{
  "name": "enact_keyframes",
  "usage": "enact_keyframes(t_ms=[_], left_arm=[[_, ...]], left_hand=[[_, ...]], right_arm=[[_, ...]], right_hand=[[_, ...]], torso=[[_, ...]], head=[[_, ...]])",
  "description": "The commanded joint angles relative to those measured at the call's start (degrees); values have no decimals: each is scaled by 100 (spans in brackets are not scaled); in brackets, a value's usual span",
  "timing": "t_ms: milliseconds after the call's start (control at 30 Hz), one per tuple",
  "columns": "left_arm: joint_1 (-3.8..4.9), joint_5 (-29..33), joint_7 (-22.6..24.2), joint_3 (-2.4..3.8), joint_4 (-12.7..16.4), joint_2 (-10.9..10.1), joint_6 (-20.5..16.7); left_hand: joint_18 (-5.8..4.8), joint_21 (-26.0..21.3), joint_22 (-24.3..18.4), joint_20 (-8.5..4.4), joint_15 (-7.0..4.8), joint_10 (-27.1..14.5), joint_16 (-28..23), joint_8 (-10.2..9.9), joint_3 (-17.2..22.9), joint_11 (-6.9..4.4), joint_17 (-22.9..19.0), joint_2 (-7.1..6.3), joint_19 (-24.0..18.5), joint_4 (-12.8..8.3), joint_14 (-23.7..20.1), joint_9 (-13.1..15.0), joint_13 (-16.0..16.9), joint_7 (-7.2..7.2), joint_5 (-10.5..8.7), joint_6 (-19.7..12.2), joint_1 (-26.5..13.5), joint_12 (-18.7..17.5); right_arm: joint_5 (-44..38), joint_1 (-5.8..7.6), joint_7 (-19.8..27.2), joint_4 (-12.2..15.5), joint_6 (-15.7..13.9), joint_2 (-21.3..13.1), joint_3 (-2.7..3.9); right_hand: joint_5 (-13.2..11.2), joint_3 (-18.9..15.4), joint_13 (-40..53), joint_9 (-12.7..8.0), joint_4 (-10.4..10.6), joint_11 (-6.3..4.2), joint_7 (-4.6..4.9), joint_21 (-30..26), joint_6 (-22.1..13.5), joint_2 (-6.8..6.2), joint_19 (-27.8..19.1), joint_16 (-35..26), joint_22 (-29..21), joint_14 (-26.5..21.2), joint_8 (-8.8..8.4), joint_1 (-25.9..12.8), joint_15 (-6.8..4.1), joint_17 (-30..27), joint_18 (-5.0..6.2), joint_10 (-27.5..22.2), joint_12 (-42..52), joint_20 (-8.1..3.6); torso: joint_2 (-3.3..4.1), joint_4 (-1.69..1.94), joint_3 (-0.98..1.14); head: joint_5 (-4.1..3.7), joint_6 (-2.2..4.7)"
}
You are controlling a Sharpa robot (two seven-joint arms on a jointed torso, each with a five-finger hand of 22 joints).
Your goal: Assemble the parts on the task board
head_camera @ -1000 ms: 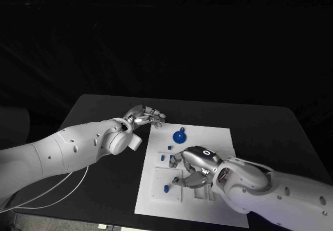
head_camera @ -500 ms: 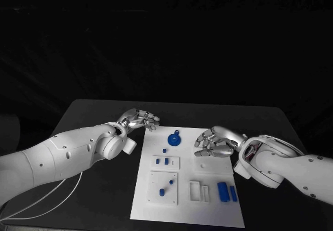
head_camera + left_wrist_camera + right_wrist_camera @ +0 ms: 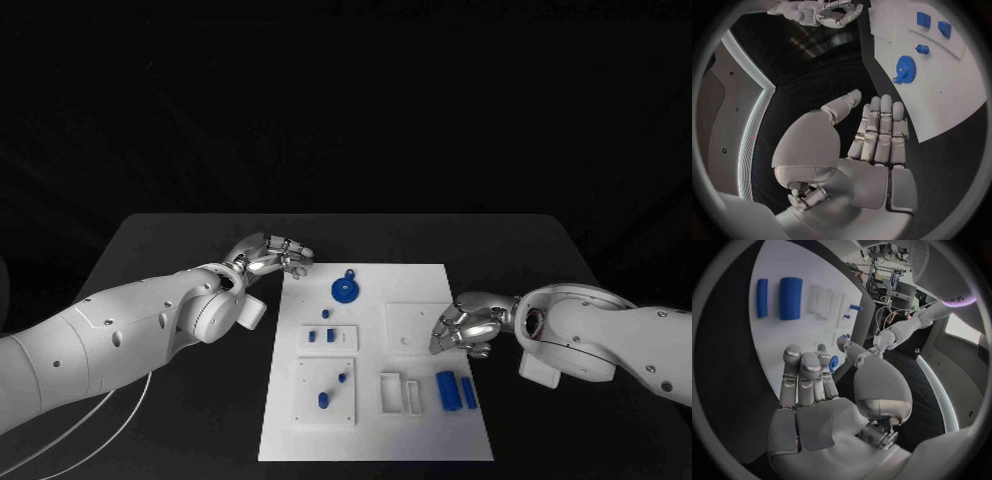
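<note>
Head view: my right hand (image 3: pixel 464 328) hangs empty, fingers loosely apart, at the board's (image 3: pixel 433 430) edge. Two blue cylinders (image 3: pixel 456 390) lie nearest it, just toward me, long axes running away from me. My left hand (image 3: pixel 271 256), also empty, sits beyond the far corner.

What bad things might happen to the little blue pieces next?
The right hand hovers at the task board edge, close to the two blue cylinders; a sweeping move might roll them away. The left hand sits near the blue gear and could nudge it.

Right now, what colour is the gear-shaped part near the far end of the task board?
Blue; the gear-shaped part shows best in the left wrist view.
</note>
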Motion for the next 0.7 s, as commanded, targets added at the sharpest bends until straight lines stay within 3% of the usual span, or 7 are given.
enact_keyframes(t_ms=[33, 133, 200, 333, 433, 567, 700], left_arm=[[-25, 30, 25, 4, 12, 9, 93], [-39, 30, 24, 4, 12, 5, 99], [-57, 30, 30, 4, 18, 4, 100], [-69, 52, 64, 4, 28, -12, 120], [-71, 94, 148, 4, 39, -29, 180], [-72, 101, 206, 3, 72, -53, 181], [-72, 122, 232, 3, 100, -79, 181]], left_hand=[[101, -36, 9, 9, 23, -51, -24, 40, -30, 4, 10, 3, -40, 2, -19, -9, -8, -4, -21, -36, -49, -11], [101, -37, 11, 9, 24, -51, -27, 41, -33, 4, 14, 1, -41, 5, -20, -10, -8, -4, -21, -36, -54, -11], [101, -38, 11, 9, 24, -52, -28, 41, -35, 4, 16, 1, -41, 7, -20, -11, -9, -4, -22, -37, -56, -11], [101, -39, 13, 9, 24, -52, -31, 42, -37, 5, 19, 1, -40, 11, -20, -11, -9, -3, -22, -37, -61, -11], [94, -49, 27, 14, 30, -58, -53, 46, -103, 10, 48, -60, -42, 82, -20, -18, -15, 1, -81, -43, -181, -12], [116, -104, 61, 11, 33, -100, -119, 40, -754, 13, 129, -151, -98, 51, -56, -34, -36, 8, -81, -109, -701, -17], [127, -146, 60, 21, 36, -106, -161, 38, -960, 17, 179, -120, -86, 2, -54, -50, -46, 17, -89, -134, -834, -13]], right_arm=[[-568, 21, -646, 41, 700, -66, 3], [-902, 28, -753, 17, 888, -71, -15], [-915, 29, -816, 45, 1002, -88, -37], [-831, 29, -882, 116, 1094, -145, -88], [277, 29, -1187, 178, 1045, -197, -135], [92, 29, -1462, 275, 931, -213, -199], [-186, 28, -1605, 297, 903, -243, -224]], right_hand=[[21, -33, 54, 40, 20, -22, 23, 62, 91, 42, 7, 58, 141, -54, 18, -118, -8, 54, 87, -41, 37, -45], [-268, 53, 112, 145, 67, -73, -33, 116, 224, 147, -21, 81, 134, -72, 102, -239, -48, 115, 87, -50, 47, -69], [-783, 693, 142, 225, 382, -85, -31, 146, 232, -172, 6, 82, 117, -69, 105, -152, -111, 159, 87, -18, 26, -111], [-913, 737, 168, 275, 423, -95, -54, 207, 243, -222, 33, 100, 133, -50, 112, -225, -79, 190, 87, 0, 27, -114], [-1015, 785, 190, 323, 497, -94, -55, 243, 225, -320, 32, 102, 127, -48, 99, -317, -80, 217, 87, 9, 11, -125], [-1008, 727, 226, 329, 468, -64, -18, 293, 95, -167, 31, 125, 134, -36, 16, -420, -50, 254, 87, 17, 17, -137], [-1024, 672, 245, 342, 438, -56, -11, 318, 91, -234, 18, 132, 133, -39, 6, -497, -42, 272, 87, 14, 19, -143]], torso=[[-30, -19, 7], [-52, -37, 6], [-64, -39, 5], [-75, -40, 8], [-76, -45, 2], [-69, -47, -6], [-69, -41, -9]], head=[[-68, -46], [-73, -66], [-89, -71], [-91, -90], [-87, -120], [-95, -149], [-105, -168]])
